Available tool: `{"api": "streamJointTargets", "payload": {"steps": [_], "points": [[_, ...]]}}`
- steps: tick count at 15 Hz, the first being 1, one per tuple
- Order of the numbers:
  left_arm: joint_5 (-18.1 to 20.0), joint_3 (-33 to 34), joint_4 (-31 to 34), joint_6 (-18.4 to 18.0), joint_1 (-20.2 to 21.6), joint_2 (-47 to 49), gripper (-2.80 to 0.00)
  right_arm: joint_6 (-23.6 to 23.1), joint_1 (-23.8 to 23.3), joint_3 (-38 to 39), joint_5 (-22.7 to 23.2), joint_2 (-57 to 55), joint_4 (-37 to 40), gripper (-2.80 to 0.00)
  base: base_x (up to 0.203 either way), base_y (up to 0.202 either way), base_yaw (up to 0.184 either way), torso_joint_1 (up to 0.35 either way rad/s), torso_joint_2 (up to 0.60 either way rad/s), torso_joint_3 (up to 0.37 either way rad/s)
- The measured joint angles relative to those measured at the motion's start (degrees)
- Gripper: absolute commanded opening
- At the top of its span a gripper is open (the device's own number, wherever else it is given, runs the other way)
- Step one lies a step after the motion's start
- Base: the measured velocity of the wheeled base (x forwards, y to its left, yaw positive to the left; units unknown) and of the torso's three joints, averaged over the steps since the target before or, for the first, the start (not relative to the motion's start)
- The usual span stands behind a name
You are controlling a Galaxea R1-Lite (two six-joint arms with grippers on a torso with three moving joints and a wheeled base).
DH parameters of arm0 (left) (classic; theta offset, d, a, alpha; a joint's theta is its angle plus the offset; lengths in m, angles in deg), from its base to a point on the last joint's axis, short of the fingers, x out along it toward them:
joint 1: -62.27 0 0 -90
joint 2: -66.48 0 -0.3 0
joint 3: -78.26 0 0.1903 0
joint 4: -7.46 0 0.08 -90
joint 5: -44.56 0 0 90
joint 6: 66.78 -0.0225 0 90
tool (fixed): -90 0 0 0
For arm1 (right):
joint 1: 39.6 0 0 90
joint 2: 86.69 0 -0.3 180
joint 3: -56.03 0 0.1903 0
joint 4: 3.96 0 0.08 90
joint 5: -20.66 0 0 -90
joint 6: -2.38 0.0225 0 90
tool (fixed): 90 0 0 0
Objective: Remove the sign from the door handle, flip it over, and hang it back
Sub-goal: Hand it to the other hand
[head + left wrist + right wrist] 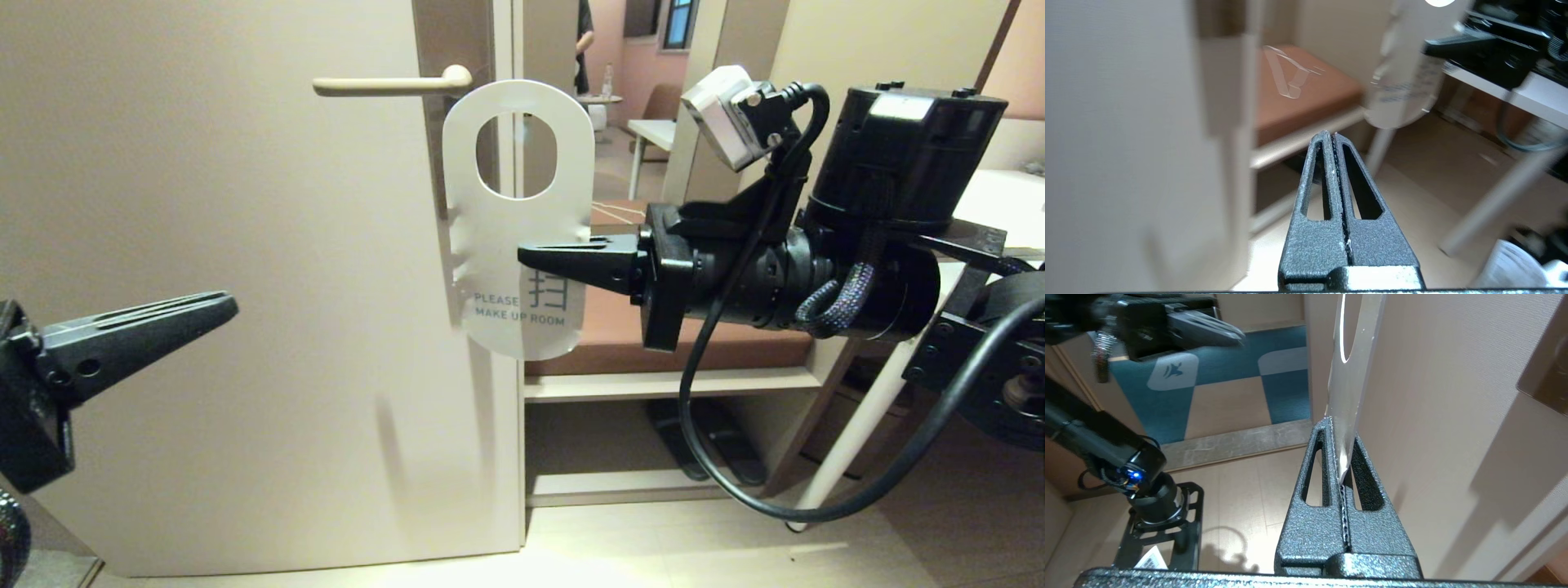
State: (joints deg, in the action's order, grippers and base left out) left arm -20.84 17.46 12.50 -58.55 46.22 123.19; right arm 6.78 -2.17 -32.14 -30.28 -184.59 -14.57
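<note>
The right gripper (526, 255) is clamping the sign (518, 220) by its right edge, about halfway down the card, with the fingers pressed together on it. The card is standing upright beyond the fingertips, its white "PLEASE MAKE UP ROOM" face turned toward the head camera and its oval hole above the grip. The door handle (392, 83) is sitting above and to the left of this gripper, and the sign is off it: the hole is hanging just below and to the right of the lever's rounded pivot end, with the card's top edge close beside it.

The left gripper (233, 304) is pointing toward the sign from the lower left, well apart from it, fingers closed on nothing.

The right gripper's fingers are covering part of the printed character above the lettering. The left arm is cut off by the head view's left edge.

The right wrist view is showing the card edge-on, its thin edge seated between the 2 fingers (1314, 465), which the head view cannot show. The left wrist view is blurred; it is showing the closed fingertips with the sign (1404, 90) ahead of them, its text unreadable there.
</note>
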Motion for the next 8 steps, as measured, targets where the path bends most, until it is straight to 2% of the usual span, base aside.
{"api": "streamJointTargets", "payload": {"steps": [4, 8], "points": [[12.2, -1.3, -2.5, 0.1, -0.1, 6.7, -2.8, 0.1, 0.0, -0.1, 2.8, 0.5, 0.0, -2.8, 0.0, 0.0, 0.0, 0.0, 0.0, 0.0], [18.8, -1.3, -8.0, 0.8, -0.2, 11.4, -2.8, 0.1, 0.1, -0.1, 4.8, 0.8, 0.0, -2.8, 0.0, 0.0, 0.0, 0.0, 0.0, 0.0]]}}
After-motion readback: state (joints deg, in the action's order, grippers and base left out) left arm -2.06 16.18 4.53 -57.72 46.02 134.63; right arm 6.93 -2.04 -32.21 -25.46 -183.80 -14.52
